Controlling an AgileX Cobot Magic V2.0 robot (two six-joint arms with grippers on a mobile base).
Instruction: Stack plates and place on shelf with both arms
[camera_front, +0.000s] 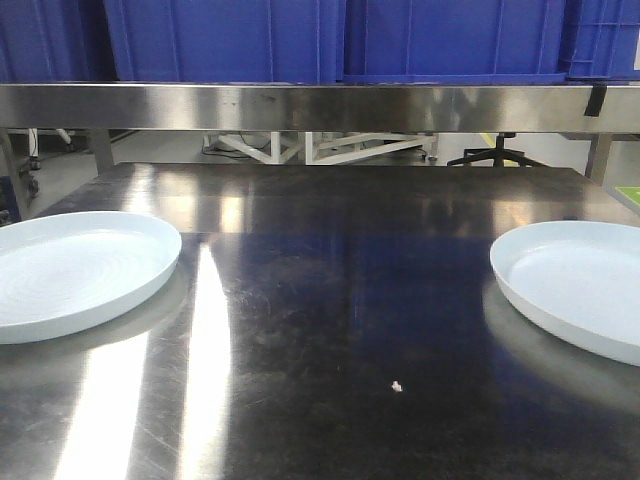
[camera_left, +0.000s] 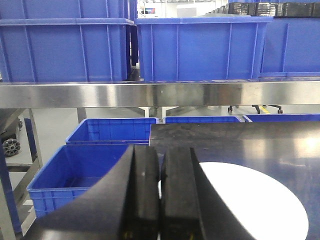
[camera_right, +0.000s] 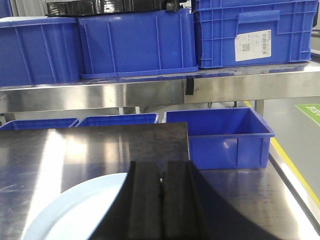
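Note:
Two pale bluish-white plates lie on the dark steel tabletop (camera_front: 330, 300). The rippled plate (camera_front: 70, 270) is at the left edge and the smooth plate (camera_front: 580, 285) at the right. The shelf's steel front rail (camera_front: 320, 107) runs across the back, above the table. Neither gripper shows in the front view. In the left wrist view my left gripper (camera_left: 161, 150) is shut and empty, above the left rim of a plate (camera_left: 255, 205). In the right wrist view my right gripper (camera_right: 161, 165) is shut and empty, over the right rim of a plate (camera_right: 75, 210).
Large blue crates (camera_front: 230, 40) stand in a row on the shelf. More blue crates (camera_left: 95, 170) sit on the floor left of the table, and one (camera_right: 220, 132) to its right. A small white crumb (camera_front: 397, 386) lies on the tabletop.

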